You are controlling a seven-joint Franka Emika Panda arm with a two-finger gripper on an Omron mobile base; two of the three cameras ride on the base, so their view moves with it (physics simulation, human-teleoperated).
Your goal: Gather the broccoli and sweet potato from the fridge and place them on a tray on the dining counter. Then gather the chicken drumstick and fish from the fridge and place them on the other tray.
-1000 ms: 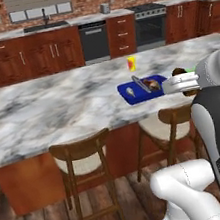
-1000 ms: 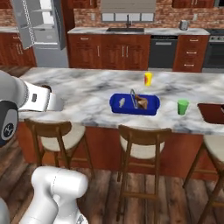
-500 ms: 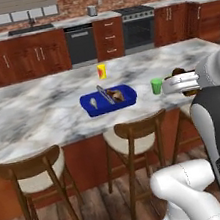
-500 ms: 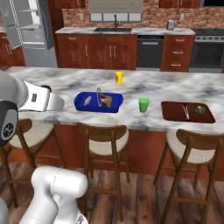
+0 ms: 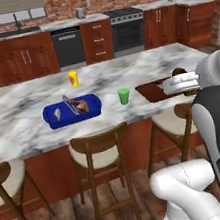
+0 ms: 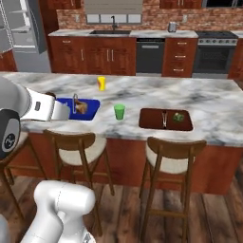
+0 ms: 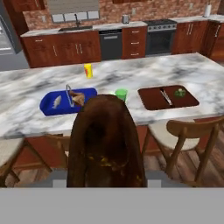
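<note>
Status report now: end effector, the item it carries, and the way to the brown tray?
End effector shut on sweet potato. Brown tray holds broccoli. Blue tray has fish and drumstick. Stools stand before the counter.

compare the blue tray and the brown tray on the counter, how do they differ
The blue tray holds the fish and drumstick; the brown tray holds a knife and the small green broccoli. The blue one lies left of the green cup, the brown one right of it. Both are flat rectangles on the marble counter.
</note>
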